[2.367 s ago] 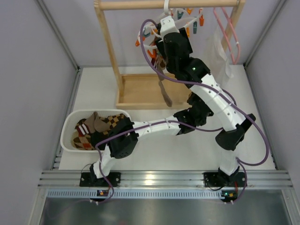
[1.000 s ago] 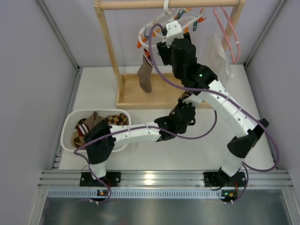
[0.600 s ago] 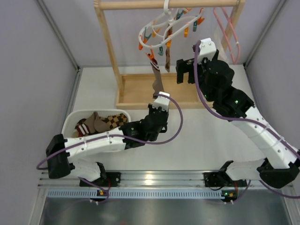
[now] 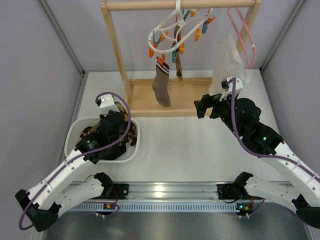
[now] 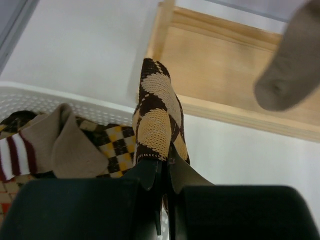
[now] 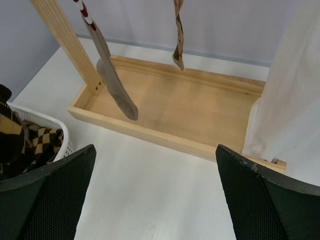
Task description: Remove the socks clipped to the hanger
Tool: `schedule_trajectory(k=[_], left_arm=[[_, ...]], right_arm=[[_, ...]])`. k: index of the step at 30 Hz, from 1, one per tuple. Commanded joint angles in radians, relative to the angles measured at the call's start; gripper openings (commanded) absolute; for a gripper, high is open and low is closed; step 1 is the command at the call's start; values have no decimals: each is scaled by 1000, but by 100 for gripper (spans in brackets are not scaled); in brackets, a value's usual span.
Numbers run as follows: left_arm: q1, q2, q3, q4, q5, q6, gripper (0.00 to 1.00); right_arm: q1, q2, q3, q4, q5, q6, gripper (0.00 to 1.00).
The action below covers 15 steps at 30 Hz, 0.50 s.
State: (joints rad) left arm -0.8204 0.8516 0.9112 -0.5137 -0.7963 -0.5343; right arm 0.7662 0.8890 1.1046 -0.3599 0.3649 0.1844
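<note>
The white ring hanger [image 4: 172, 25] with orange and teal pins hangs from the wooden rail. A brown sock with a striped cuff [image 4: 161, 87] and a thin patterned sock [image 4: 178, 67] are still clipped to it; both show in the right wrist view, the brown sock [image 6: 117, 87] and the thin one [image 6: 178, 35]. My left gripper [image 4: 124, 120] is shut on a brown and tan argyle sock [image 5: 155, 117] and holds it over the basket's right rim. My right gripper [image 4: 207, 106] is open and empty, low in front of the rack, its jaws wide apart [image 6: 155, 150].
The white basket [image 4: 72, 132] at the left holds several socks [image 5: 55, 145]. The wooden rack has a tray base [image 6: 175, 110] and a post [image 4: 117, 55]. A white translucent garment [image 6: 295, 100] hangs on a pink hanger [image 4: 242, 35] at the right.
My left arm has drawn back from the rack to the basket with the argyle sock in its grip. My right arm has come down and away from the hanger.
</note>
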Motion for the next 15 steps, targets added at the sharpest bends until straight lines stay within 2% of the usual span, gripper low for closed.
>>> schedule_trajectory(k=[1,7,12,15], left_arm=[[170,-31,-34,-57,156,-49,0],[407,-11,-129,-49,348,-128,0],[548,-42,-211,-42,309,-213,0],[593,-71,-279,-36,241,-254,0]], right_arm=[[-10,-16,-9,45,-24,29,99],[-10,-18,-28,56,-38,35,99],[-10,-15,-40,62,-53,36,99],[-8,-16,-55,67,-57,36,99]])
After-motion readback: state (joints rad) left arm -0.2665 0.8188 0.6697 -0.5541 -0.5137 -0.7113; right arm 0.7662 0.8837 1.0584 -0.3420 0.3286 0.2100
